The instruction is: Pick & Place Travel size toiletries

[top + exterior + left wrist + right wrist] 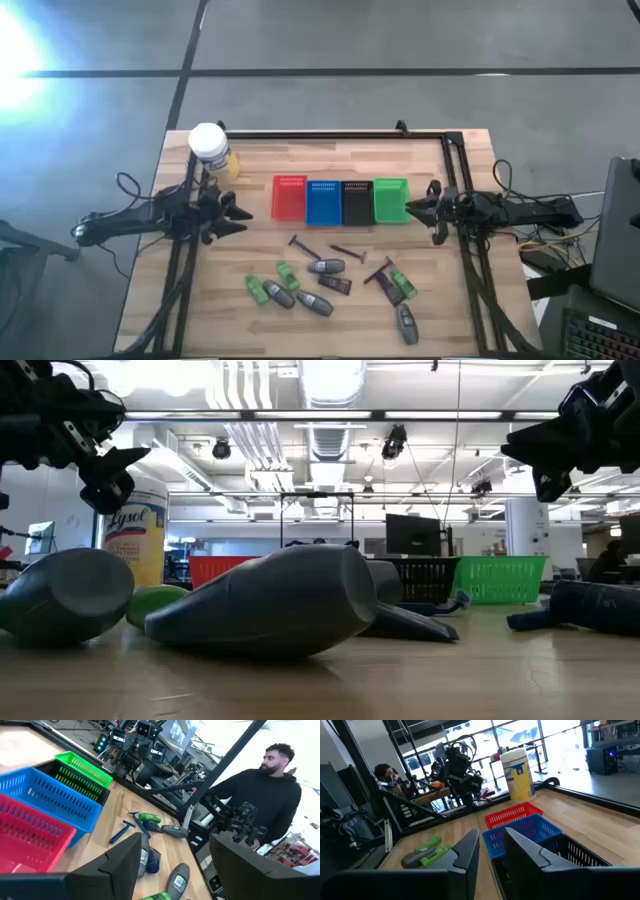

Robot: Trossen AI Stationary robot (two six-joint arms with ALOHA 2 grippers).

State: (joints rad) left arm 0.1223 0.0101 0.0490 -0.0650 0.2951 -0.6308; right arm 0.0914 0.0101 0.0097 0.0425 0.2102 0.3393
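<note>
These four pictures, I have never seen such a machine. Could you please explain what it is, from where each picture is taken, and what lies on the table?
It is a robot with two dark arms at a wooden table. One camera looks down from above, one sits at table height, and one rides on each wrist. The left gripper is partly open and the right gripper is nearly closed, and both hold nothing. Four baskets stand in a row: red, blue, black, green. In front lie small toiletries. A yellow jar stands at the back.
</note>
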